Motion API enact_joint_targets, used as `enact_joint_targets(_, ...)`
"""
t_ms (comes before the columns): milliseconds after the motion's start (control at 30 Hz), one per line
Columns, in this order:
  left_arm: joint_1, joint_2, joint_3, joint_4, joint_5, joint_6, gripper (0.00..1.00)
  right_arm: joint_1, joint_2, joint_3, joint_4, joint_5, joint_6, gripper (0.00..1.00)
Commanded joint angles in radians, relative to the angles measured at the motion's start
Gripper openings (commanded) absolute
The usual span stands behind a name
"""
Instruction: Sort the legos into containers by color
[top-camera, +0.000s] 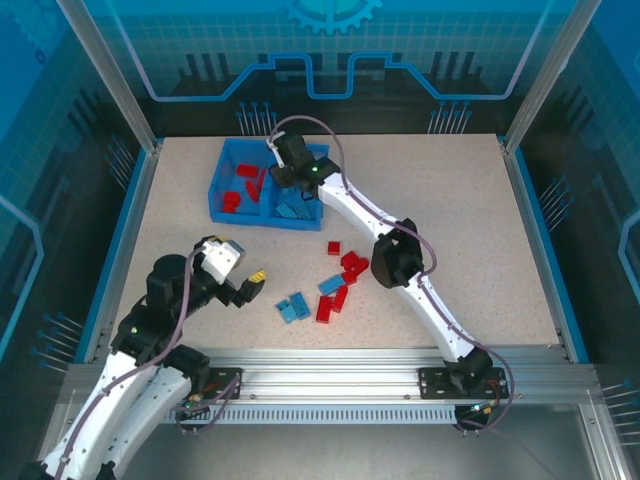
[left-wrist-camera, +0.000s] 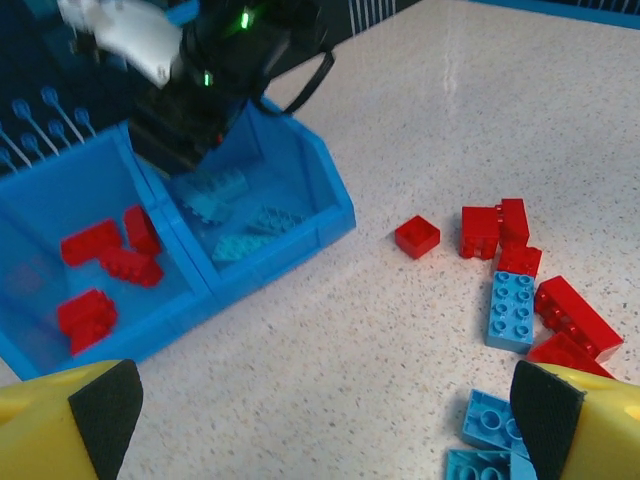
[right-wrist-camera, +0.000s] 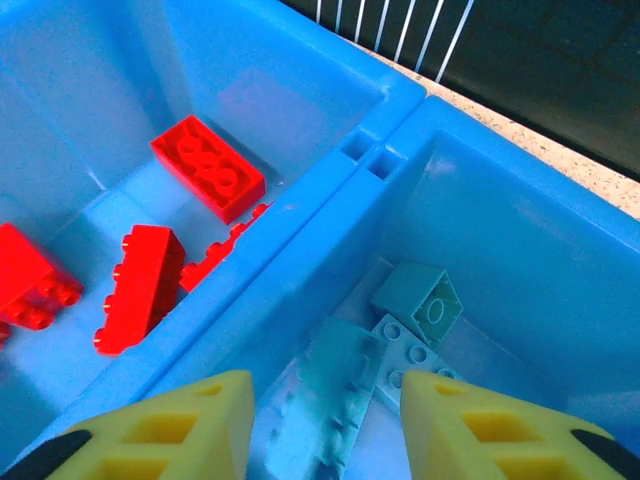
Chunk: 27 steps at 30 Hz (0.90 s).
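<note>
Stretched long across the table (top-camera: 450, 200), elbow bent midway: right gripper (top-camera: 287, 178) low over the tray's (top-camera: 232, 152) right compartment, fingers apart above light blue bricks (right-wrist-camera: 400, 330). In the left compartment, red bricks (top-camera: 245, 185). Folded back near its base: left gripper (top-camera: 250, 287), spread wide and empty, beside loose bricks (top-camera: 335, 285) on the table.

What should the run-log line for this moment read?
left jaws open, above table | right jaws open, over right compartment of tray | red legos in left compartment, blue legos in right | loose legos on table
</note>
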Motion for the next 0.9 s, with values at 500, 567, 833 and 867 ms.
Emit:
enact_joint_targets(500, -0.007, 0.365, 0.304, -0.04, -0.054, -0.541, 0.99, -0.079, -1.099, -1.12, 0.048, -0.132, 0.389, 0.62)
enact_joint_targets(567, -0.009, 0.392, 0.32, -0.038, -0.053, -0.554, 0.99, -0.092, -1.184, -1.247, 0.036, -0.115, 0.464, 0.65)
enact_joint_targets(833, -0.129, 0.561, 0.37, -0.004, -0.165, -0.766, 0.98, -0.114, -1.365, -1.564, 0.025, -0.121, 0.609, 0.74)
enact_joint_targets(867, -0.151, 0.601, 0.377, -0.003, -0.197, -0.832, 0.96, -0.117, -1.376, -1.588, 0.019, -0.117, 0.63, 0.76)
